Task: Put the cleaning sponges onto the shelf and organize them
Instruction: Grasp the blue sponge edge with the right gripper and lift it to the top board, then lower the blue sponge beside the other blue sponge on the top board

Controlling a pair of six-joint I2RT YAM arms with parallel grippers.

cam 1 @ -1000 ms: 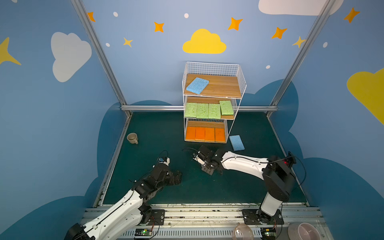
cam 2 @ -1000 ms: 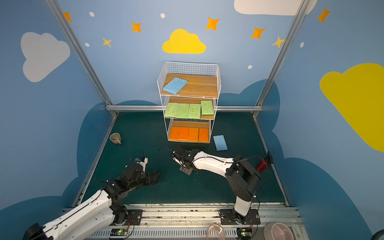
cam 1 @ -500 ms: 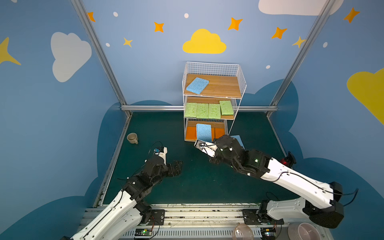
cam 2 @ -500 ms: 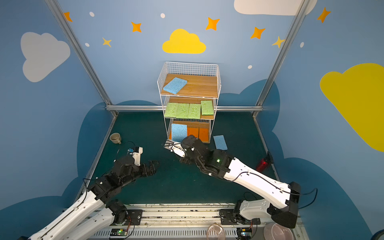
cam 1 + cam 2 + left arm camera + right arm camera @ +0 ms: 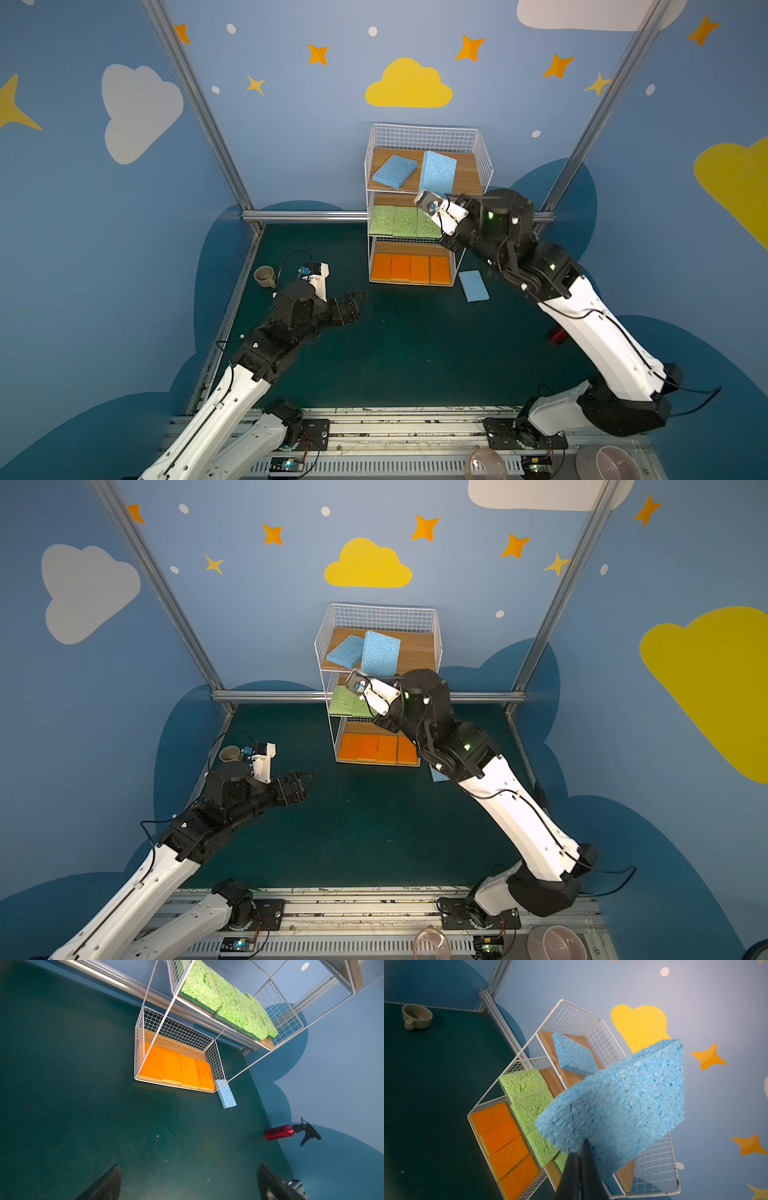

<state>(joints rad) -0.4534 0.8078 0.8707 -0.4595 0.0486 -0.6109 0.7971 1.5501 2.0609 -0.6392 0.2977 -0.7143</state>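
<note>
Shelf (image 5: 424,135) holds 1 blue sponge (image 5: 395,171) top, green sponges (image 5: 382,220) mid, orange sponges (image 5: 401,268) btm.

Looked bright, evenly lit from above, with soft shadows. Kept straight lines straight near the edges in both top views. Blurred the close blue sponge (image 5: 623,1105) slightly.

Blue starry walls (image 5: 291,124) — dark, seemingly teal floor (image 5: 415,353).

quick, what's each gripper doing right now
left gripper: open, holding nothing
right gripper: shut on a light blue sponge
</note>
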